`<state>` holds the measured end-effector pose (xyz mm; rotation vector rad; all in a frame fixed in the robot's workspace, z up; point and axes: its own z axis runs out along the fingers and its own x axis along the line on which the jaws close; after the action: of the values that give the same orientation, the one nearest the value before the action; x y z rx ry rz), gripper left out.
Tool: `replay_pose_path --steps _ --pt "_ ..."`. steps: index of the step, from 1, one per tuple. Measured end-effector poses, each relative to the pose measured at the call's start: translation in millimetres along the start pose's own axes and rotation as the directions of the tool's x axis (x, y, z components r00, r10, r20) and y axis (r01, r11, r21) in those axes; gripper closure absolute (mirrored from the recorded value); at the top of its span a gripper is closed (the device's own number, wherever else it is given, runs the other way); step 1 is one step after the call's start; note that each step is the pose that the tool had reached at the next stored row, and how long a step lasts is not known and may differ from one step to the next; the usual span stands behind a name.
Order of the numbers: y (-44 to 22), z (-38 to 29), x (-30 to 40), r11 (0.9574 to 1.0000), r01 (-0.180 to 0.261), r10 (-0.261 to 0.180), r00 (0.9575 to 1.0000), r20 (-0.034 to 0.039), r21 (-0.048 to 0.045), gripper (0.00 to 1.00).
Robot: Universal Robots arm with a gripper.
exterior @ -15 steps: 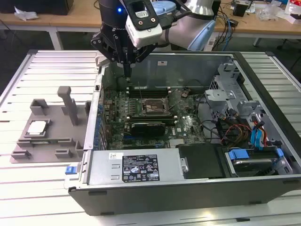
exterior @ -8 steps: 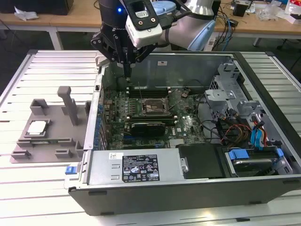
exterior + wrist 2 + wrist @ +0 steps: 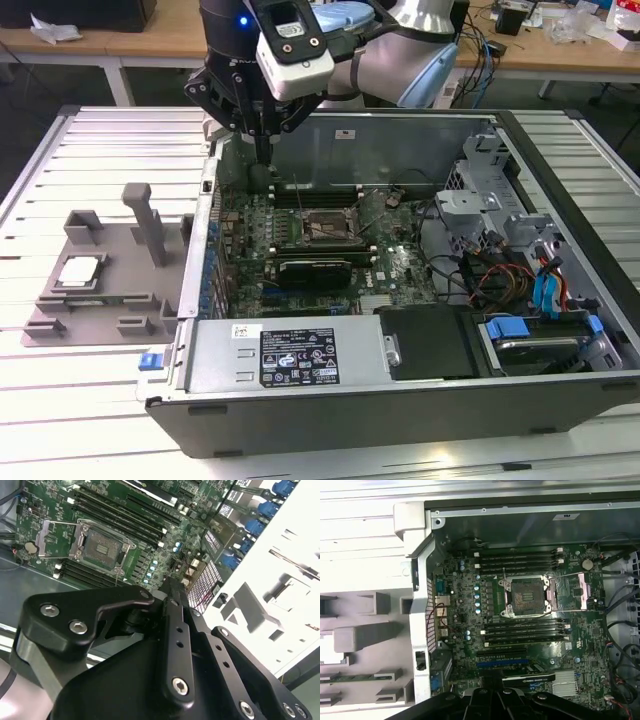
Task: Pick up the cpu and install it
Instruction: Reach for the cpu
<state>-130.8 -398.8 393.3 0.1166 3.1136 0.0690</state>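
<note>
- Gripper (image 3: 263,158) hung over the far corner of the open PC case (image 3: 420,405), on the exterior view's left side, above the motherboard (image 3: 405,262) edge.
- Fingers looked drawn together to a narrow tip w/ nothing between them; same in the second wrist view (image 3: 170,591).
- Cpu (image 3: 80,270) lay flat in its recess on the grey tray (image 3: 122,265), outside the case on the exterior view's left, well apart from the gripper.
- Tray sat on the white slatted table (image 3: 100,150), just beside the case wall.
- Cpu socket (image 3: 325,228) sat mid-board, btwn memory slots; in both wrist views (image 3: 102,546) (image 3: 526,596) its centre was dark and its metal frame was swung open.
</note>
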Motion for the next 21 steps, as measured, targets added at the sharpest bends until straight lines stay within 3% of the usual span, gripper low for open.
replay_pose_path --steps 13,21 --pt "-1.1 -0.5 16.7 1.0000 0.000 0.000 1.0000 -0.0001 0.0001 0.89" --pt "-2.3 -0.9 33.3 1.0000 0.000 0.000 1.0000 0.0000 0.0001 0.89"
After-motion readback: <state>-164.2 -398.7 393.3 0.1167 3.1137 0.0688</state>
